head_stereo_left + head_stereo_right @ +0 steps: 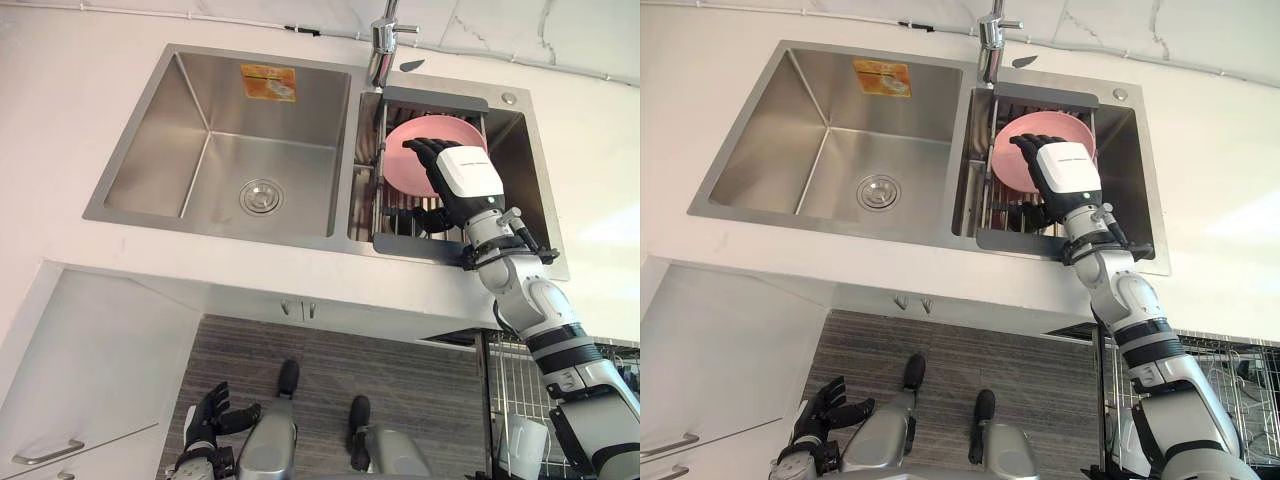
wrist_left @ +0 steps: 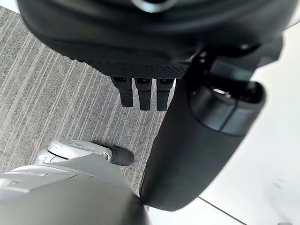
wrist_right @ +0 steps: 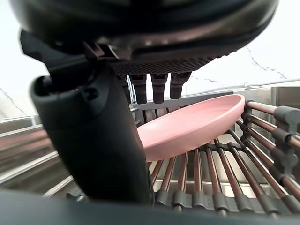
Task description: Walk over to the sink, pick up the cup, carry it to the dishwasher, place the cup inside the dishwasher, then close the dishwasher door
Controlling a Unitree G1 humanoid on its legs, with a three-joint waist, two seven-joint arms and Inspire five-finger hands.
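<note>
Two hands are in sight, and the busy one is the right hand (image 1: 468, 175), reaching in from the lower right of the frame to the right-centre. Its fingers (image 3: 159, 86) lie loosely stretched, the thumb (image 3: 89, 136) held wide of them, gripping nothing. Just past the fingertips sits a pink bowl (image 1: 437, 129), no cup, tilted on its edge; from where I stand I cannot tell whether the fingers touch it. The bowl leans in a dark barred drying rack (image 1: 412, 246) that fills the smaller right-hand basin of the steel sink (image 1: 220, 225). Left of the rack is the larger basin, with a round drain (image 1: 261, 196) in its floor and an orange sticker (image 1: 268, 81) on its far wall. The faucet (image 1: 380, 50) stands at top centre, between the two basins. White counter (image 1: 60, 120) surrounds the sink. At the bottom left, well apart from all this, the left hand (image 1: 205, 420) hangs over the grey striped floor (image 1: 400, 370), its fingers slack and holding nothing. A wire basket (image 1: 520, 390) shows at the lower right.
</note>
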